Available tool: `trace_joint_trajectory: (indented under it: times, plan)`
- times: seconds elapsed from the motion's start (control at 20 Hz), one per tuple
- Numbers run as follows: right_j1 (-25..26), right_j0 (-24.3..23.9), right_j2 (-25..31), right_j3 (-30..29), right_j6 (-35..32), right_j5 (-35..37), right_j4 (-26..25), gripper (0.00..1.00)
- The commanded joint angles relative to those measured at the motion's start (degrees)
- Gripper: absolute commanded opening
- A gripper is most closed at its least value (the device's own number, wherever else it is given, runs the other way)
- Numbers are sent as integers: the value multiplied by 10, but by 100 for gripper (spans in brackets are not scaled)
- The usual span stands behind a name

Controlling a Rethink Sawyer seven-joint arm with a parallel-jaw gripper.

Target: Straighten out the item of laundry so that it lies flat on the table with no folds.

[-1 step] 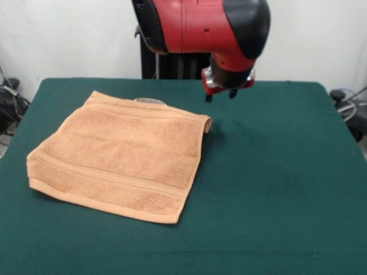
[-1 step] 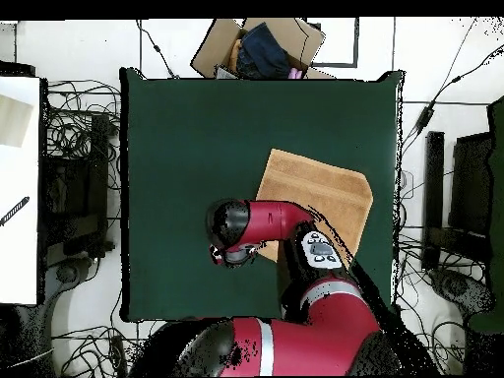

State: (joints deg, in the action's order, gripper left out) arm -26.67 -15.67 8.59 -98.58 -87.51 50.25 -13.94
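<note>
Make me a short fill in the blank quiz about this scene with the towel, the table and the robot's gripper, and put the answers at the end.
1. The towel lying on the table is orange-tan, and the table top is dark ____.
2. In the front view the gripper hangs ____ the table, touching nothing.
3. The gripper holds ____.
4. In the overhead view a cardboard ____ sits just beyond the table's top edge.

Answers: green; above; nothing; box
</note>
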Motion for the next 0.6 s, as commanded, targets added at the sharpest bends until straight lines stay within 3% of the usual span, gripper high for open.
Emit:
trace_joint_trajectory:
  times: [0.05,0.6]
  plan:
    - [8,-3,66,-18,15,-46,-18,100]
    - [21,3,68,5,15,-54,-23,100]
